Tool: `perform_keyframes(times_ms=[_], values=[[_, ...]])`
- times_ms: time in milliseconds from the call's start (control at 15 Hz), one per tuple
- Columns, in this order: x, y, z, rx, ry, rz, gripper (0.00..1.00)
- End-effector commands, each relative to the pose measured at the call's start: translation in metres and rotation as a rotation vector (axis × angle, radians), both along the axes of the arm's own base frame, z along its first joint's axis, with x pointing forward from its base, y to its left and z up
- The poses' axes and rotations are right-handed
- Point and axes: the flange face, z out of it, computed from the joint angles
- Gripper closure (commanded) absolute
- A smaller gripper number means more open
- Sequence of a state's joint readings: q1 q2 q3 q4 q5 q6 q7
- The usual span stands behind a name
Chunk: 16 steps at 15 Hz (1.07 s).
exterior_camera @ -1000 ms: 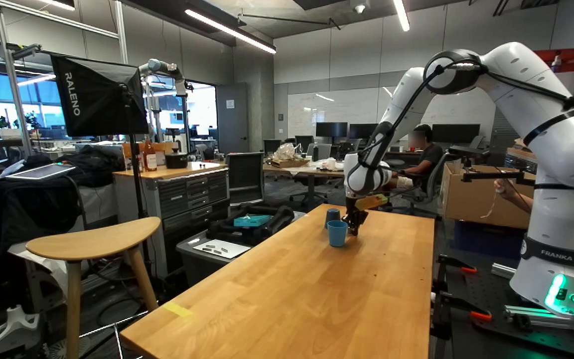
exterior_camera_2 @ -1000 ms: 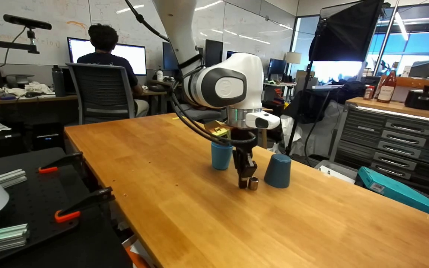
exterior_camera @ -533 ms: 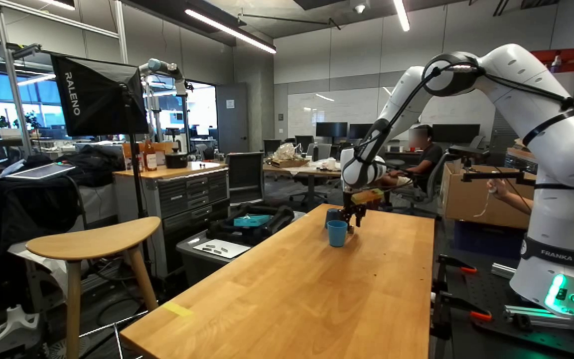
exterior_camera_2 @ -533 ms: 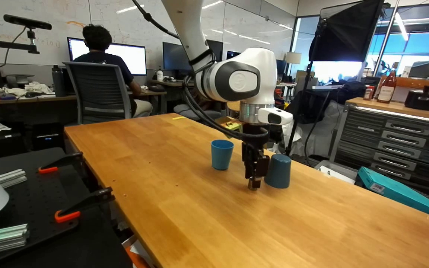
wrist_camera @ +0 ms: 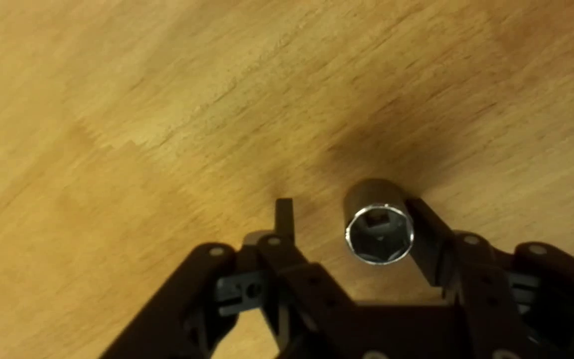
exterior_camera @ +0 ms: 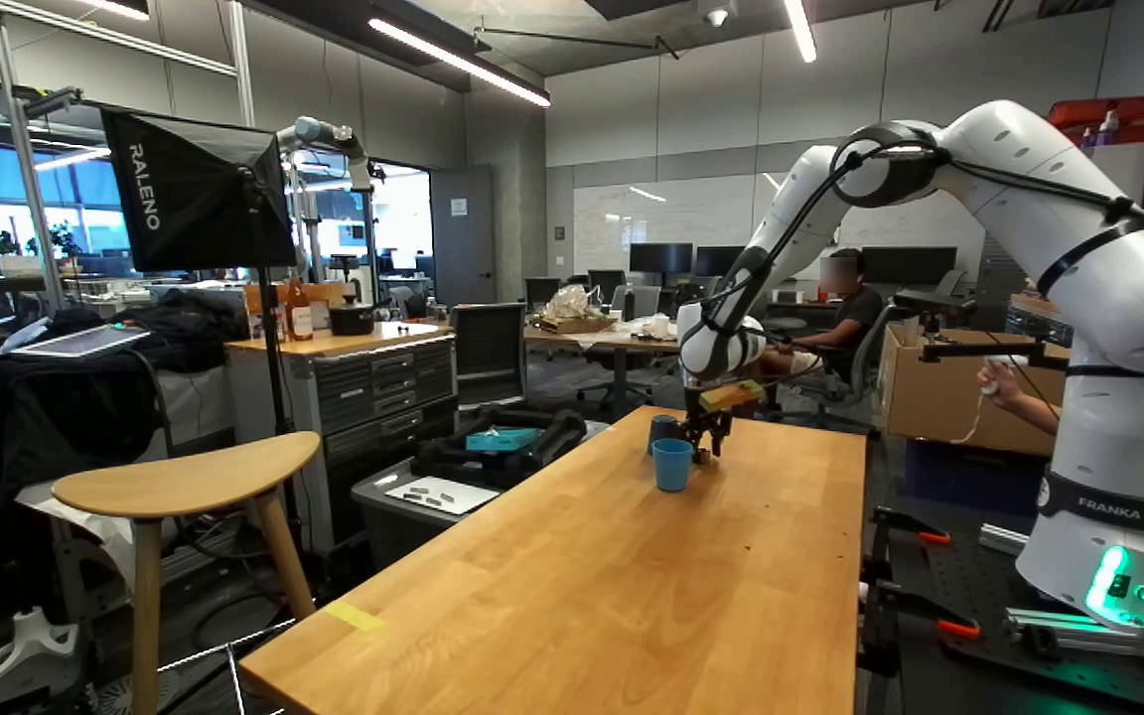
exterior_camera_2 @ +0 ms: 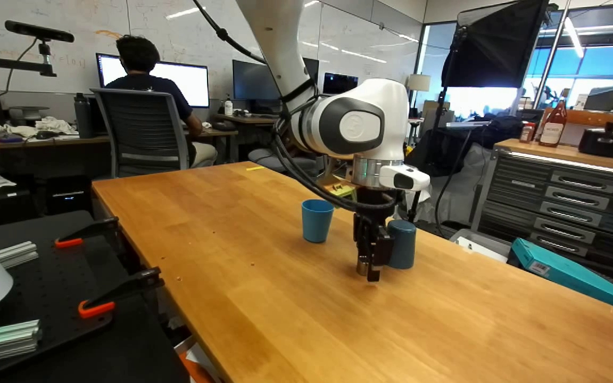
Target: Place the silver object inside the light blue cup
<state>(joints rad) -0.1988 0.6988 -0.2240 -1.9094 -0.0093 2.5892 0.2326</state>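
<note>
in an exterior view i partly lose the silver socket (exterior_camera_2: 361,267); my spread gripper (wrist_camera: 351,222) straddles that hollow cylinder; near it, the light blue cup (exterior_camera_2: 316,222).

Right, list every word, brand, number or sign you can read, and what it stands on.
"RALENO": on the black softbox.
"FRANKA EMIKA": on the white robot arm's base.
Too small or blurred to read: the bottle label, the label on the teal box, the sheet on the door.
Handwriting on the whiteboard: too faint to read with certainty.
No text can be made out on the metal socket.
</note>
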Motion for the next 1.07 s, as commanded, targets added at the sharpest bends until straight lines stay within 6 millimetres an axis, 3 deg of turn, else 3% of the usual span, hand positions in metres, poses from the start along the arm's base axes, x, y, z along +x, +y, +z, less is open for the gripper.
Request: perform_keyframes(times_ms=[0,200,533,867,1000], values=[[0.006,-0.011,-0.01,0.035,0.022,-0.046,0.73],[0.003,-0.013,-0.005,0.054,0.029,-0.069,0.93],[-0.001,0.012,0.034,0.098,0.033,-0.008,0.91],[0.007,0.052,0.086,0.124,0.019,0.079,0.91],[0.008,0.069,0.097,0.142,0.014,0.103,0.91]])
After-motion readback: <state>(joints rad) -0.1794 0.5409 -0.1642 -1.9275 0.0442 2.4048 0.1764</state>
